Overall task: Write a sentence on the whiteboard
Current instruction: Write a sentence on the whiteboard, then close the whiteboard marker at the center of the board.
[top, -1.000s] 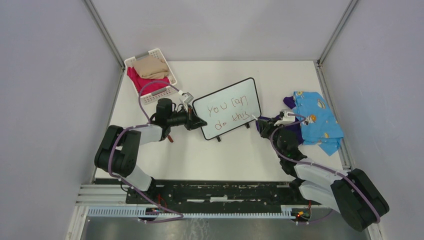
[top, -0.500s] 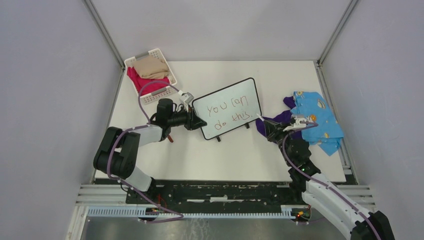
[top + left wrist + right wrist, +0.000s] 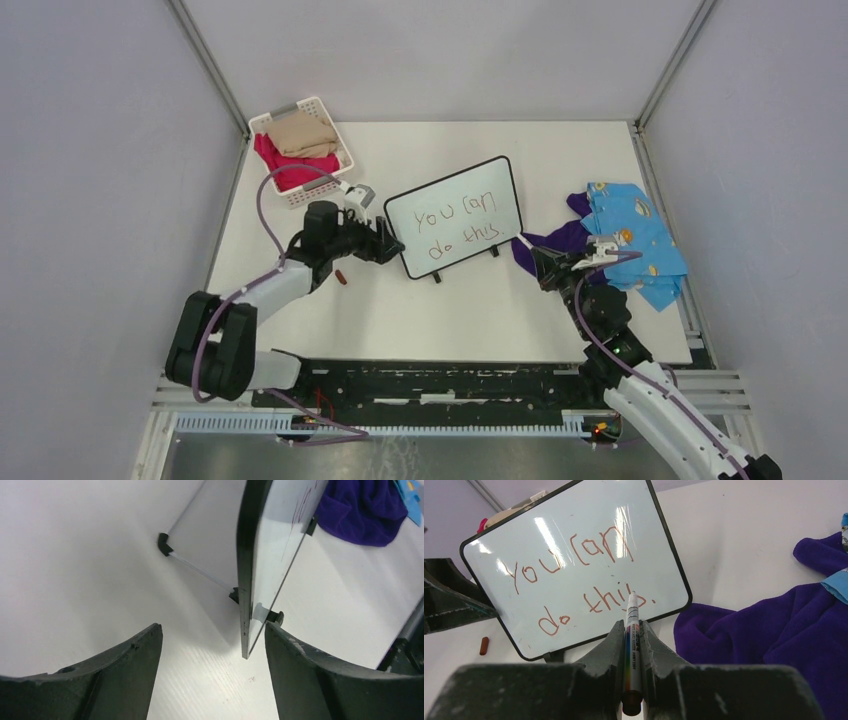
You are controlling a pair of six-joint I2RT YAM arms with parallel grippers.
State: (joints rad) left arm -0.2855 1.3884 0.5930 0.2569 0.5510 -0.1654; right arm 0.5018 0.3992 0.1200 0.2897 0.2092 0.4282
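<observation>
The whiteboard [image 3: 455,215] stands on its small black feet mid-table, with "you can do this." written on it in reddish-brown ink [image 3: 574,570]. My left gripper [image 3: 390,245] is open at the board's left edge. In the left wrist view that black edge [image 3: 245,570] stands in the gap [image 3: 212,627] close to the right finger, and neither finger grips it. My right gripper [image 3: 540,262] is shut on a whiteboard marker [image 3: 632,630]. The marker's tip points at the board's lower right corner, a little off its surface.
A white slatted basket [image 3: 300,150] with beige and pink cloth stands at the back left. A purple cloth [image 3: 550,243] and a blue patterned cloth [image 3: 635,240] lie to the right of the board. A small reddish cap [image 3: 340,277] lies on the table under the left arm.
My left gripper has opened and let go of the board's left edge. My right gripper has drawn the marker back from the board, toward the right and nearer.
</observation>
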